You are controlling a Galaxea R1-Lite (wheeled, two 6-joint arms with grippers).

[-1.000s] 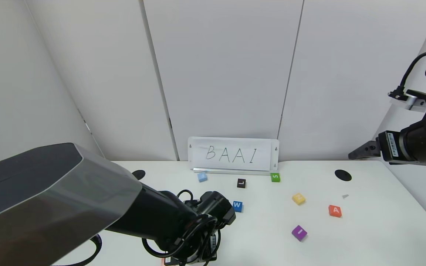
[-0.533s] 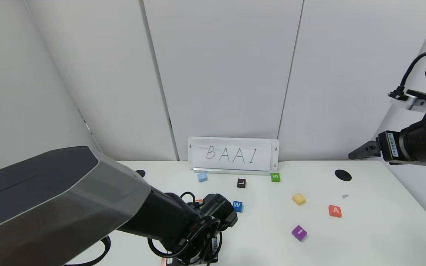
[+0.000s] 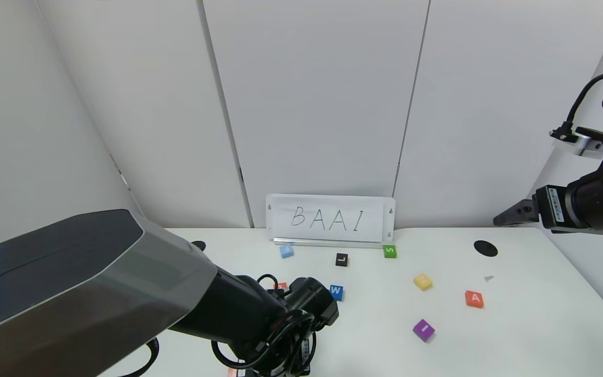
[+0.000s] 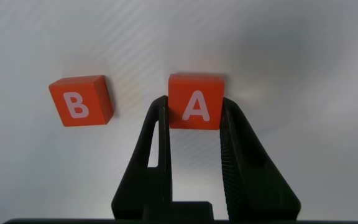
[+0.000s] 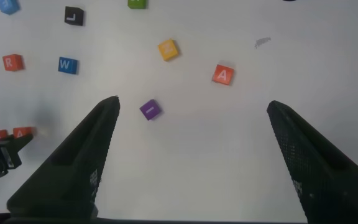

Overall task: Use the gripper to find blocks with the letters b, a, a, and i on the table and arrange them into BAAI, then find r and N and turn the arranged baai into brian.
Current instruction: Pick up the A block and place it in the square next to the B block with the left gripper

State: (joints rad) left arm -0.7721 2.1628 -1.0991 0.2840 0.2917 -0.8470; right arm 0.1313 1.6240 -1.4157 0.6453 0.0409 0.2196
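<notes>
Two orange A blocks (image 5: 222, 74), one B (image 4: 80, 101), one purple I (image 5: 149, 109)

Left hand (image 4: 194, 127) low, fingers clamped (near table edge); right hand (image 5: 191, 124) raised, fingers spread.

Your left gripper (image 4: 194, 127) sat low at the near edge of the table (image 3: 532, 324), jaws shut on an A block (image 4: 196, 101), with the B block (image 4: 80, 100) just beside it and a narrow gap between. Right of centre lay open white surface, broken by the purple I (image 3: 423, 330), second A (image 3: 474, 299) and yellow N (image 3: 423, 281), well apart. Blue W (image 3: 336, 292) lay close beyond your left wrist. Your right gripper (image 5: 191, 162) hung high, jaws spread wide.
</notes>
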